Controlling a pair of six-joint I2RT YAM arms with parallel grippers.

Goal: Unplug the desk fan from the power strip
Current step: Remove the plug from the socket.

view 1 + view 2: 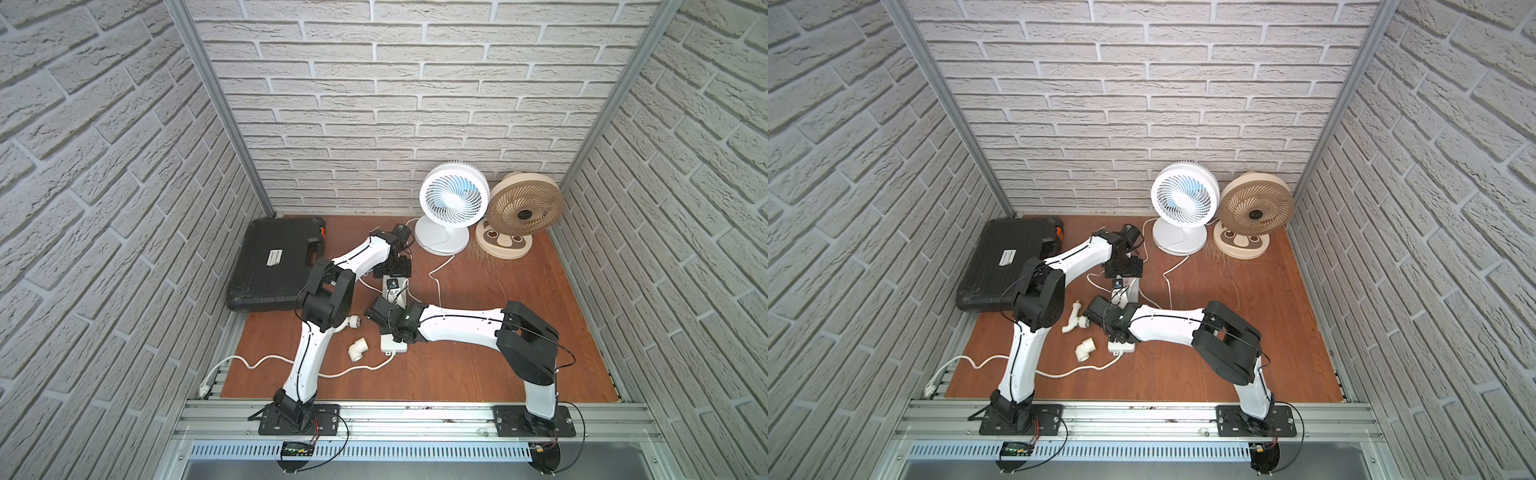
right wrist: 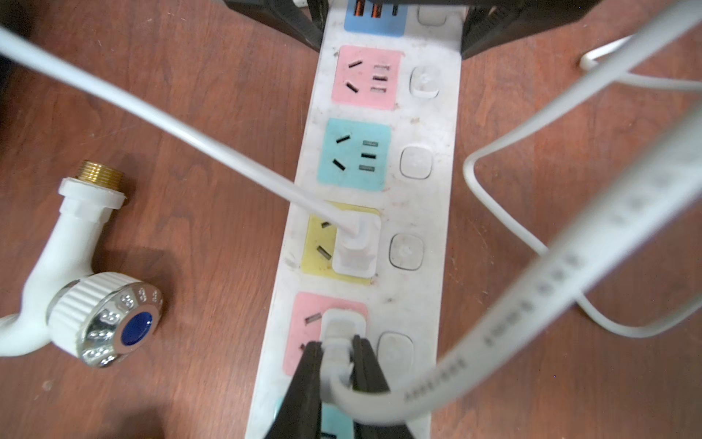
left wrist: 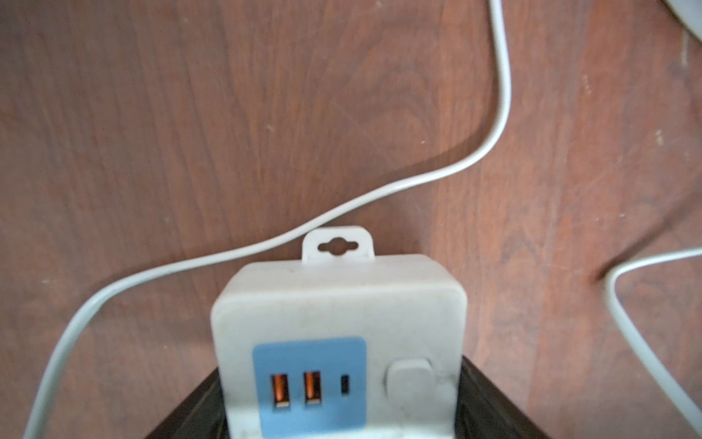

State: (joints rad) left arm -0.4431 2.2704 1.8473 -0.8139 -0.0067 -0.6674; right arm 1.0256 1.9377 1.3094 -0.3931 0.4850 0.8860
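The long white plastic power strip [image 2: 425,125] lies flat on the reddish wooden tabletop [image 2: 190,114], and the right gripper [image 2: 337,344] has its black jaws pinched tight on the small white plug [image 2: 342,327] seated in a pink socket. At the strip's blue USB end the left gripper [image 3: 342,366] straddles it, a finger pressed to each long side, clamping it. A second white plug [image 2: 357,243] sits in the neighbouring yellow socket, and a white plastic tap [image 2: 76,266] lies just beside.
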